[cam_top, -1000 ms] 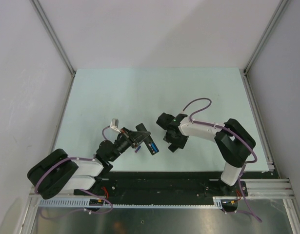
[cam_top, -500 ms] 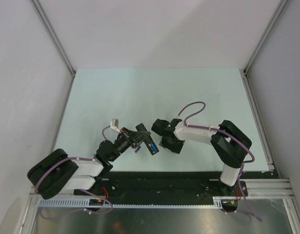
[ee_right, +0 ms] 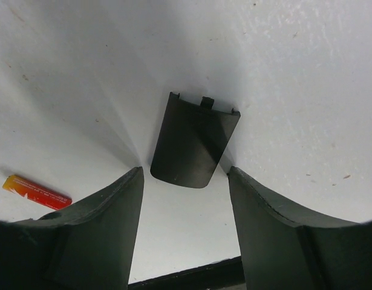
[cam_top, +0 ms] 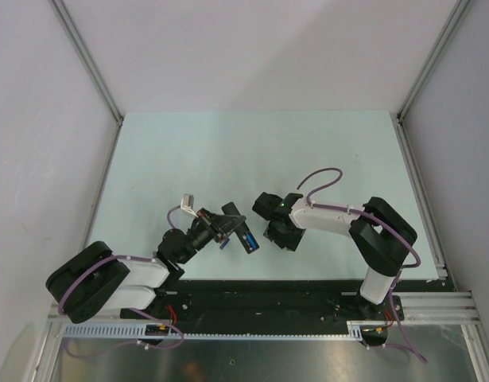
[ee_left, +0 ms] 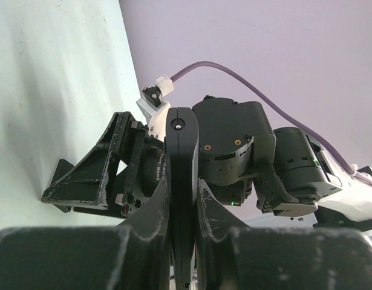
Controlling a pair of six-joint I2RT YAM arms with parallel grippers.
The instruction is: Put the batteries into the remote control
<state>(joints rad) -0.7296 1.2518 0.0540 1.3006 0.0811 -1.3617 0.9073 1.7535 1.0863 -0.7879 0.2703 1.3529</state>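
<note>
while the left gripper [ee_left: 182, 196] pinched the remote control [ee_left: 181, 151] edge-on between its tightly closed fingers, near the front edge of the table [cam_top: 188, 151], the right gripper [ee_right: 184, 181] hung close beside it with its jaws standing apart and the near end of a black battery cover [ee_right: 192, 145] between them. the cover lay flat on the table, touching neither finger. a red-orange battery [ee_right: 35, 191] lay loose on the surface, off to one side of the cover. from above, a bright blue battery [cam_top: 246, 235] showed within the remote.
</note>
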